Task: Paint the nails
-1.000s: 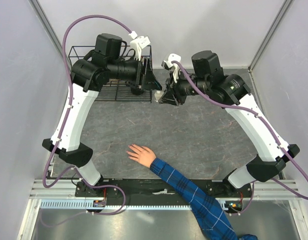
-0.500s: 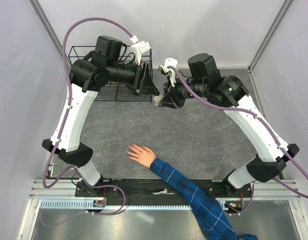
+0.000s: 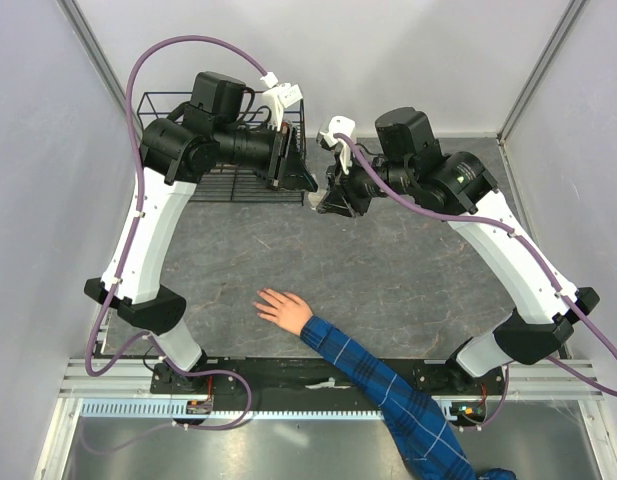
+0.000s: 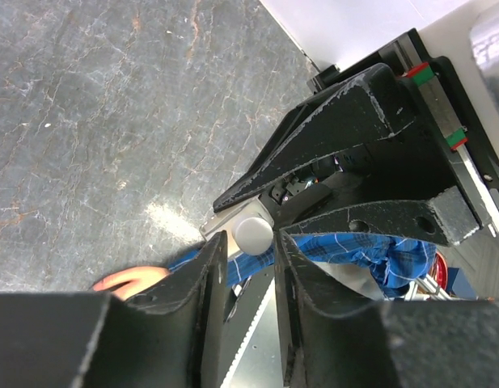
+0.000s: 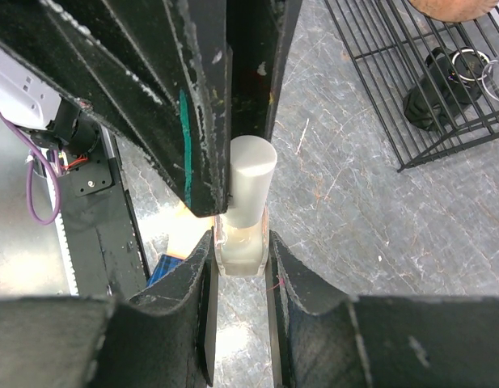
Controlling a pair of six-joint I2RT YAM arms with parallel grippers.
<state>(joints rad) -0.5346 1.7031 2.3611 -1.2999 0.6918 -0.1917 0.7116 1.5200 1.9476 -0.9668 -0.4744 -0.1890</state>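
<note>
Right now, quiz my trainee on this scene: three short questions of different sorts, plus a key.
1. True or false: the hand lies on the table, apart from both grippers.
2. What does the right gripper hold? A) a brush B) the bottle C) a sponge
3. Fill in: the fingers of the left gripper flank the bottle's white ____.
Key: 1 true; 2 B; 3 cap.
</note>
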